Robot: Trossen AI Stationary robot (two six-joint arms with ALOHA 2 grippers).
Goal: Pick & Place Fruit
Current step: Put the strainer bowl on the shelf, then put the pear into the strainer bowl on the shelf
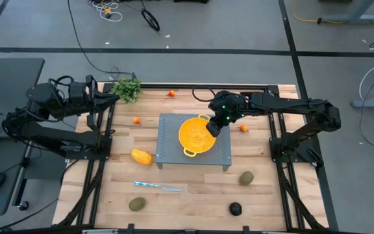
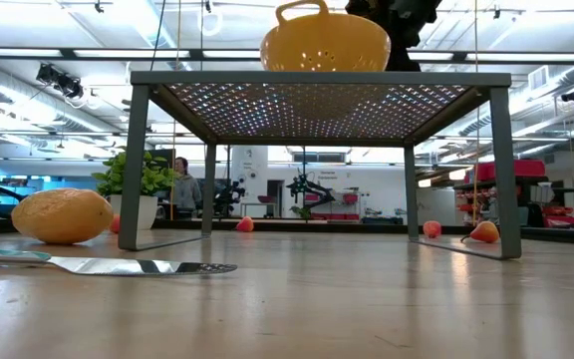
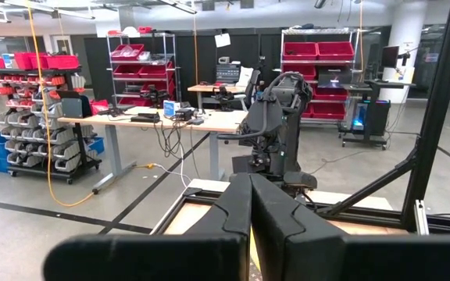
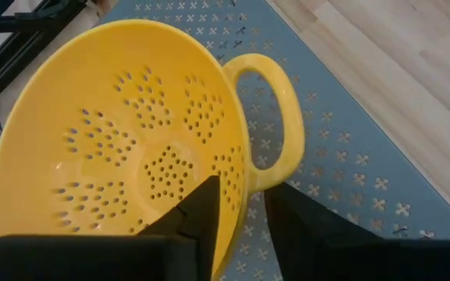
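Fruit lies scattered on the wooden worktop (image 1: 193,195), the yellow-orange oblong (image 1: 141,156) beside the grey perforated stand (image 1: 221,156) bearing the yellow plastic colander (image 1: 197,134), whose rim sits between the right tool's (image 4: 237,204) parted fingers, while the left tool (image 3: 250,204) rests clenched at the worktop's edge.

My left arm sits folded back at the table's left edge, its left gripper (image 3: 250,226) pressed shut. My right arm reaches in toward the middle, right gripper (image 4: 244,215) angled downward, fingers slightly parted
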